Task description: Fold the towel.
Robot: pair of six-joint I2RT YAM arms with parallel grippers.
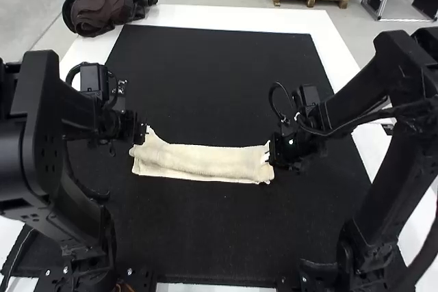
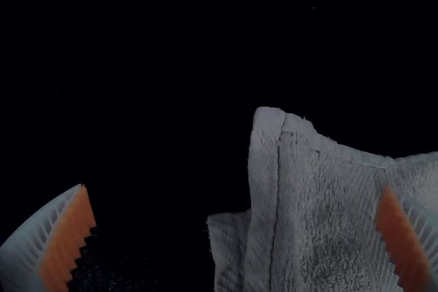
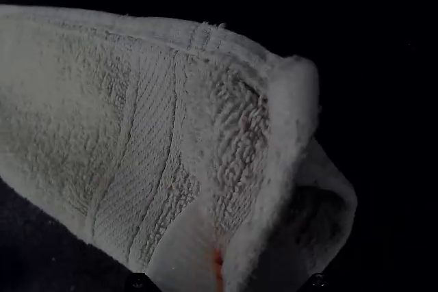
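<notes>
High view: the towel [image 1: 205, 161] is a long folded strip lying crosswise on the black mat [image 1: 205, 237], running between its left and right edges, well short of both. Left gripper [image 1: 142, 135] is by the strip's left end, right gripper [image 1: 270, 155] at the other end.

Left wrist view: jaws wide apart, towel corner between them but nothing pinched. I'd centre on that corner and get all the layers before closing, or the lower one that pokes out gets left behind.

Right wrist view: jaws look clamped on the towel's end, near the woven band. Don't tug, imo, just lift that end gently and carry it over so the edges line up.
</notes>
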